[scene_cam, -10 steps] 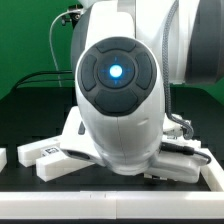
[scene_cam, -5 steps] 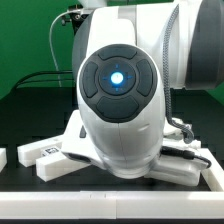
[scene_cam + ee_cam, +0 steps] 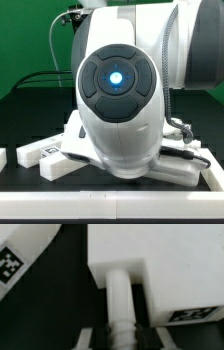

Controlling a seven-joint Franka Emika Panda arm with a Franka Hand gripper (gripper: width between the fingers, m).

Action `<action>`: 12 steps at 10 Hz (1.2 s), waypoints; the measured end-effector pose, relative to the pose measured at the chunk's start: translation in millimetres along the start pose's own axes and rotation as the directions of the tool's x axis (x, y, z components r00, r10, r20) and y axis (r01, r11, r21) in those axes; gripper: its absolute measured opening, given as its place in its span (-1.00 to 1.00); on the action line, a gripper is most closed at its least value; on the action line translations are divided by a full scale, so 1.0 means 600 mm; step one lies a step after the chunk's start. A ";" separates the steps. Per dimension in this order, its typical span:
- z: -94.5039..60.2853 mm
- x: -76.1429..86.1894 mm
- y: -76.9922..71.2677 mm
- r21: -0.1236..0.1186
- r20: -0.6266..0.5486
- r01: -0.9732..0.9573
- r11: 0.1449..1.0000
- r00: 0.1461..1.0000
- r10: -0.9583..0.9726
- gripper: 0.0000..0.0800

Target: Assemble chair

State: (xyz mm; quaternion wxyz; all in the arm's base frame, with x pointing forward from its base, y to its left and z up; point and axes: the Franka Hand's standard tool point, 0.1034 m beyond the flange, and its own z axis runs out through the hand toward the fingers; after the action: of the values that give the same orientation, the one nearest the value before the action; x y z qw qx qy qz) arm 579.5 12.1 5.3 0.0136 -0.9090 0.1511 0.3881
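In the wrist view a white round chair leg point(image 3: 118, 297) runs from between my fingers to a large white chair part point(image 3: 160, 246). That part carries a marker tag point(image 3: 192, 314). The leg's far end meets the recessed face of a notch in that part. My gripper point(image 3: 122, 339) is shut on the leg, with dark pads against both its sides. In the exterior view my arm point(image 3: 118, 90) fills the middle and hides the gripper and the leg.
Another white part with a tag point(image 3: 20, 252) lies beside the large part across a dark gap. In the exterior view, white tagged parts point(image 3: 45, 155) lie low at the exterior view's left, and another white part point(image 3: 185, 160) at its right.
The arm shifted very slightly a second ago. It has been still since then.
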 end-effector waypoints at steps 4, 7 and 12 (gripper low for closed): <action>-0.074 -0.051 0.001 0.014 -0.011 0.015 1.000 1.000 -0.015 -0.72; -0.168 -0.093 0.007 0.034 -0.246 0.089 0.995 0.966 -0.078 -0.71; -0.178 -0.083 -0.011 0.060 -0.553 0.114 0.992 0.831 -0.062 -0.71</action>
State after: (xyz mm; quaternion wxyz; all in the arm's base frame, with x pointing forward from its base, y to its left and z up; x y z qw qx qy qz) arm 624.0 16.5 114.7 0.0288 -0.9865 0.1240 0.1026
